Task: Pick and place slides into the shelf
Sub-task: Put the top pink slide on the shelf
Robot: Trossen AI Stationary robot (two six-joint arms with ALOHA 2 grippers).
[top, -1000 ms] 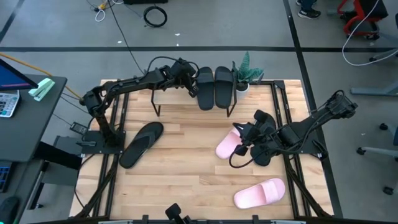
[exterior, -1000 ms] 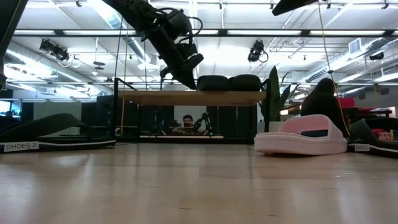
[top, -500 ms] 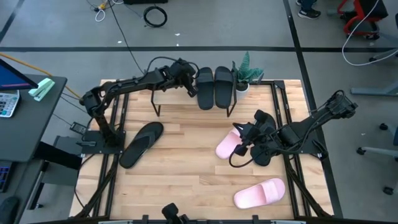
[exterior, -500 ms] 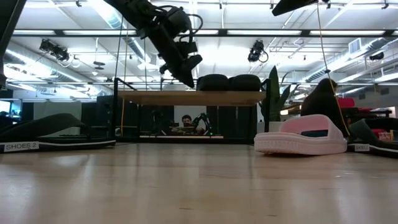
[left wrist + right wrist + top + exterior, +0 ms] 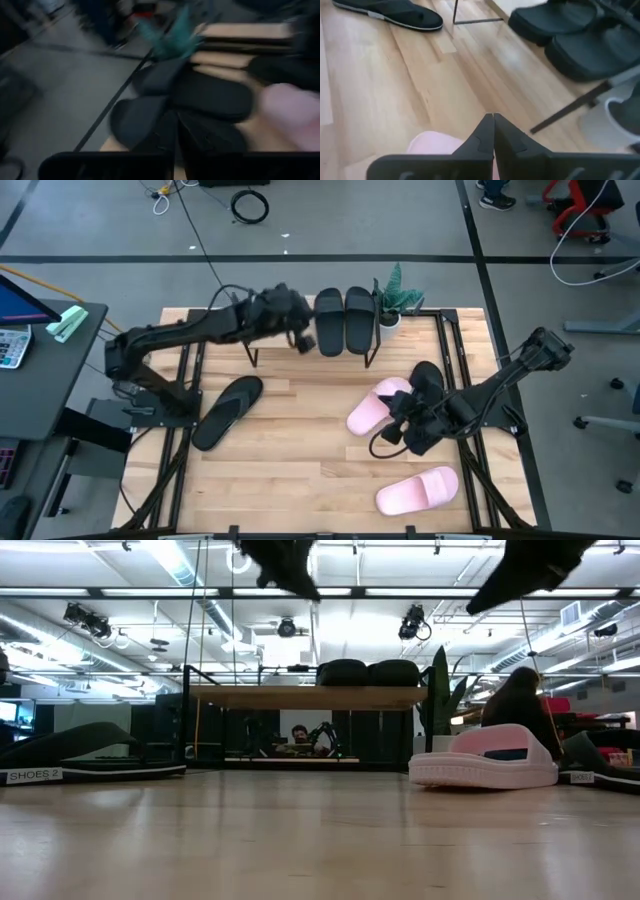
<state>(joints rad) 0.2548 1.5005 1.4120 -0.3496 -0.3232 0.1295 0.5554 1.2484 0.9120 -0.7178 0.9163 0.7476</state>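
Observation:
Two black slides point(image 5: 329, 322) point(image 5: 359, 320) lie side by side on the shelf point(image 5: 300, 697), soles on its plank top. My left gripper point(image 5: 303, 338) hovers shut and empty just left of them, high above the plank point(image 5: 285, 565). A black flip-flop lies flat on the table at the left. One pink slide point(image 5: 375, 408) lies at mid right, another point(image 5: 417, 490) near the front edge. My right gripper point(image 5: 397, 430) is shut and empty over the first pink slide point(image 5: 432, 142).
A small potted plant point(image 5: 395, 295) stands at the shelf's right end. A dark rounded shape point(image 5: 425, 375) lies beside the right arm; what it is I cannot tell. Bare wooden tabletop point(image 5: 300, 450) lies between the slides. Black frame rails point(image 5: 470, 470) run along the table's sides.
My left gripper has pulled away from the black slides on the shelf, going up and a little toward the table's left, moving fast. The slides stay on the shelf. My right arm has shifted a little toward the table's right and near edge; the pink slide has not moved.

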